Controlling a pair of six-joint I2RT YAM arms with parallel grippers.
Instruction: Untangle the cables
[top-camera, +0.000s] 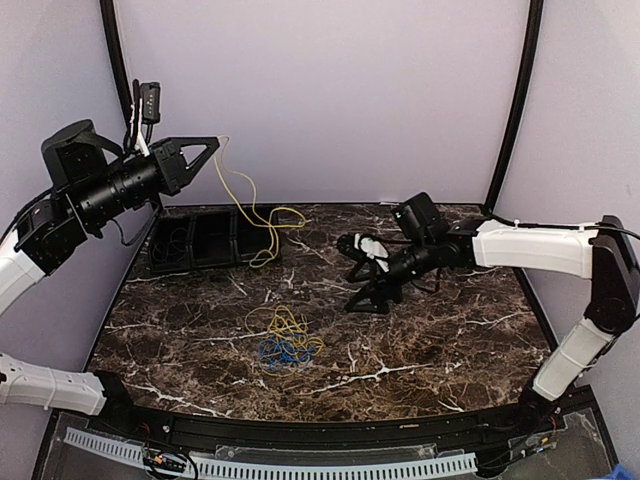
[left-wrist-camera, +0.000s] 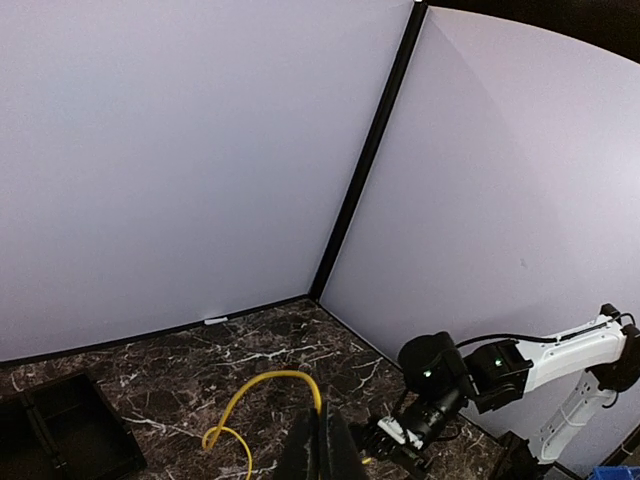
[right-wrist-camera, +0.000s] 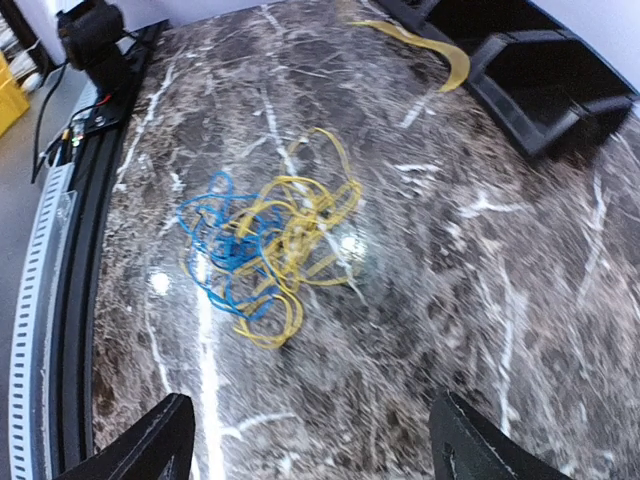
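Upper left, the left end effector (top-camera: 213, 143) pinches one yellow cable (top-camera: 250, 205) clear. Lower centre, the yellow and blue cords (top-camera: 285, 342) lie tangled, so most remains, I'd say. The right end effector (top-camera: 368, 298) gapes wide.

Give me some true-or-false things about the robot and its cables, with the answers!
1. The left gripper holds a yellow cable up high. True.
2. The blue cable sits in the tray. False: it lies on the table, in a tangle with yellow loops.
3. The right gripper is open. True.
4. The right gripper grips the tangle. False: it holds nothing and is apart from the tangle.
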